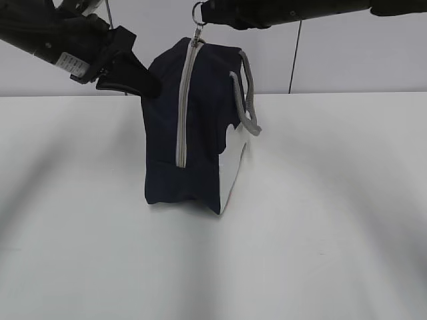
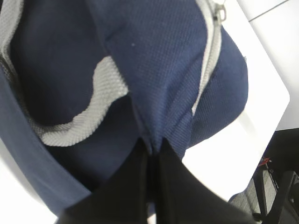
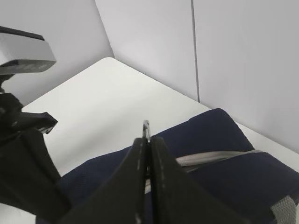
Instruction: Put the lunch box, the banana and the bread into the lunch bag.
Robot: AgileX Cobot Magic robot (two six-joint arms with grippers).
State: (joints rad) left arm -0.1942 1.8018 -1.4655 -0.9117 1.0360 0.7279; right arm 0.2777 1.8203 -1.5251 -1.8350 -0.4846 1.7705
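Observation:
The navy lunch bag (image 1: pixel 193 133) stands on end on the white table, its grey zipper (image 1: pixel 185 107) running down the near face and looking zipped shut. My left gripper (image 1: pixel 150 85) is shut on a fold of the bag's fabric at the upper left; the left wrist view shows its tips (image 2: pixel 153 144) pinching blue cloth (image 2: pixel 159 60) beside a grey strap (image 2: pixel 88 112). My right gripper (image 1: pixel 207 10) is shut on the metal zipper pull ring (image 3: pixel 146 127) at the bag's top. The lunch box, the banana and the bread are out of view.
The white table (image 1: pixel 333 220) stretches around the bag, with a grey wall behind. A grey strap handle (image 1: pixel 248 93) hangs on the bag's right, above its white side panel (image 1: pixel 233 170). The left arm (image 3: pixel 23 154) shows in the right wrist view.

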